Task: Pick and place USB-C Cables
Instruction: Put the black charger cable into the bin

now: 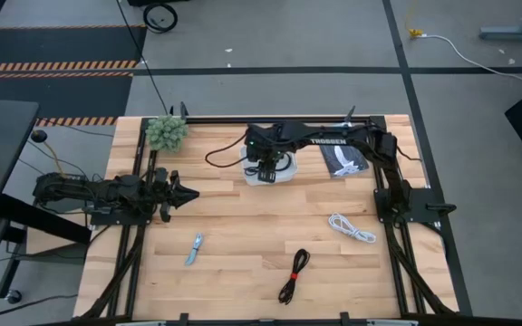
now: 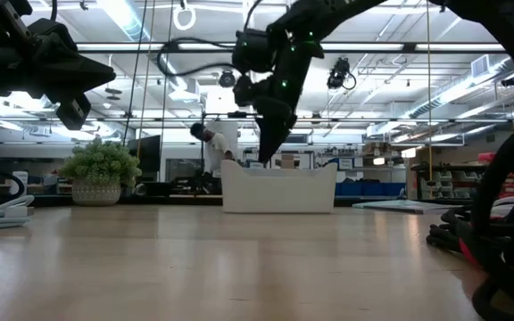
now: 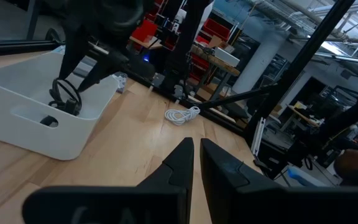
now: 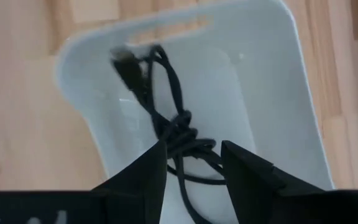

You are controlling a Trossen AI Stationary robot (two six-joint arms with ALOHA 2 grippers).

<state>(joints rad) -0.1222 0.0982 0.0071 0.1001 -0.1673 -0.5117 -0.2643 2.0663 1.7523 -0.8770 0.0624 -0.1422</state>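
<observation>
The right arm is reaching from its base across the far part of the worktop (image 1: 261,235), its wrist bending downward so that the right pincer (image 4: 193,163) is pointing into the white tray (image 4: 272,93). Its two fingers are standing parted, and a black cable (image 4: 166,118) is lying loosely coiled on the tray floor directly ahead of and between the fingertips; whether the fingers are touching the cord cannot be told. In the left wrist view the same cable (image 3: 64,96) is showing inside the tray (image 3: 36,134), just beneath the right pincer's tips.

The left arm is folded back by the left edge of the worktop, with the left pincer (image 1: 185,193) hovering above bare wood, its fingers (image 3: 179,163) drawn nearly together around nothing.

A white cable (image 1: 352,227) is resting on the worktop well apart from the right pincer, on the near side of it beside the right arm's base. A black cable with a red tie (image 1: 294,275) is lying farther toward the near edge, well apart from both pincers.
</observation>
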